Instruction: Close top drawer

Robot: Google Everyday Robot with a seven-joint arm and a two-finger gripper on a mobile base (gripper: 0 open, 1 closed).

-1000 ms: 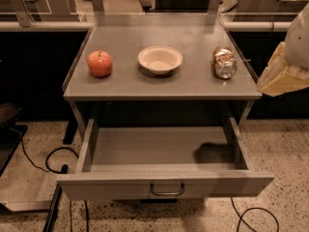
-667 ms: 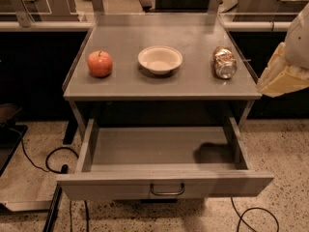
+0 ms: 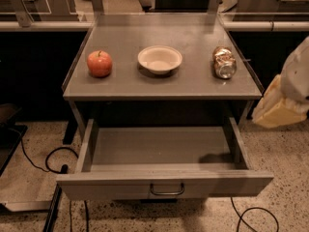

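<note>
The top drawer (image 3: 164,185) is a wide, shallow grey metal drawer under the grey tabletop (image 3: 159,79). It stands pulled far out towards me and its inside is bare. A small dark wire handle (image 3: 167,190) sits mid-front. My gripper (image 3: 276,108) shows as a pale cream and white shape at the right edge. It hangs beside the table's right front corner, above and to the right of the drawer, apart from it.
On the tabletop stand a red apple (image 3: 99,63) at the left, a white bowl (image 3: 160,59) in the middle and a crushed can (image 3: 224,62) lying at the right. Black cables (image 3: 53,161) run over the speckled floor at the left and under the drawer front. Counters stand behind.
</note>
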